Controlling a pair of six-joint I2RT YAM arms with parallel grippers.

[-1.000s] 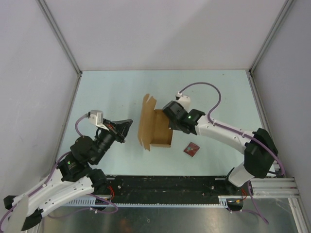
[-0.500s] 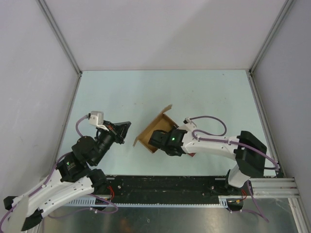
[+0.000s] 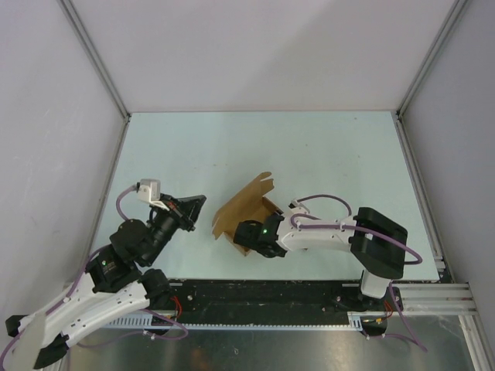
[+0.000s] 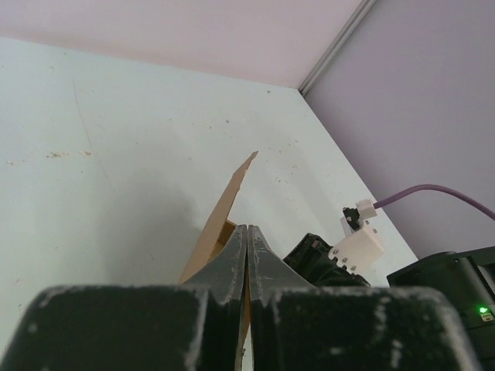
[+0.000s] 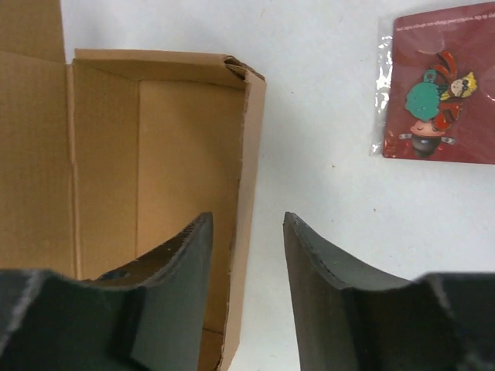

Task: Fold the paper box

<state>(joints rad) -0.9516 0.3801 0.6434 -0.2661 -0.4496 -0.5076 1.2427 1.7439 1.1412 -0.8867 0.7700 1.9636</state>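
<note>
Toward 6 o'clock on the pale green table, close to the black front rail: the paper box, brown kraft, lying askew. Notched flap standing up on its 12 o'clock side, shallow tray part at 5 o'clock. Broad table surface from the flap's top edge to the back wall at 12 o'clock, with far less room at 6 o'clock before the rail.

At 5 o'clock of the box, low over the tray: the right gripper, fingers apart. Seen from the right wrist, straddling the tray's upright side wall, one finger inside the tray and the other outside over the table. Strip of bare table showing between the wall's edge and the outer finger, so clamped on nothing. Far corner of that wall slightly crumpled. At 1 o'clock in that view, flat on the table and apart from the box: a dark red cartoon card in a clear sleeve.

At 9 o'clock of the box: the left gripper, fingers pressed together on nothing, tip aimed toward 3 o'clock. Near the box's left edge, with a sliver of table between. From the left wrist, the flap's pointed edge rising just beyond the closed fingertips.
</note>
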